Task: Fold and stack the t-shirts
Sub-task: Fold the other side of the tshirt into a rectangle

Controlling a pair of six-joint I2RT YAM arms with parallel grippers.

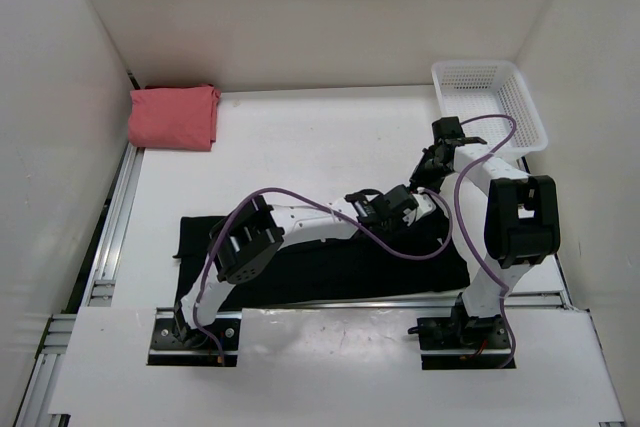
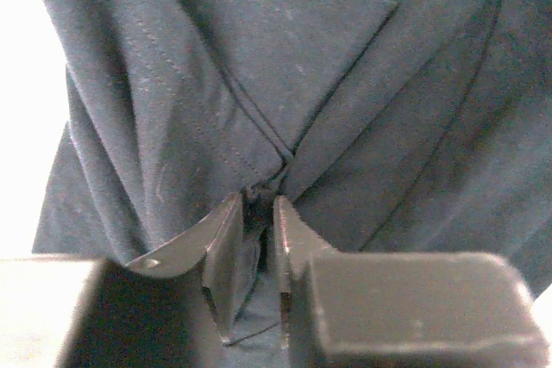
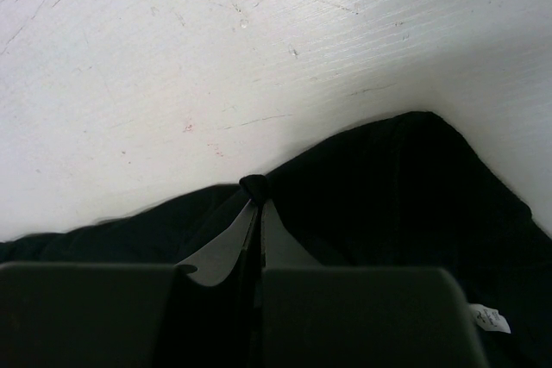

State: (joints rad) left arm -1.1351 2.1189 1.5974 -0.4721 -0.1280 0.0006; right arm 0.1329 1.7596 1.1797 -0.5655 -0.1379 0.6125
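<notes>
From above, the black shirt lies spread on the worktop close to the arm bases. The pink shirt sits folded in the far left corner, well apart from it, and the basket stands at the far right. Both arms bend over the right part of the black shirt.

On the left wrist view, the left pincer is almost closed, with a ridge of cloth caught between its fingers. Creases run toward this point, so I judge that it grips.

On the right wrist view, the right pincer is closed tight on a small nub of the shirt's edge.

I judge that the black shirt is now being folded. Next I would raise both pinches together and carry that side across, keeping the edge straight.
</notes>
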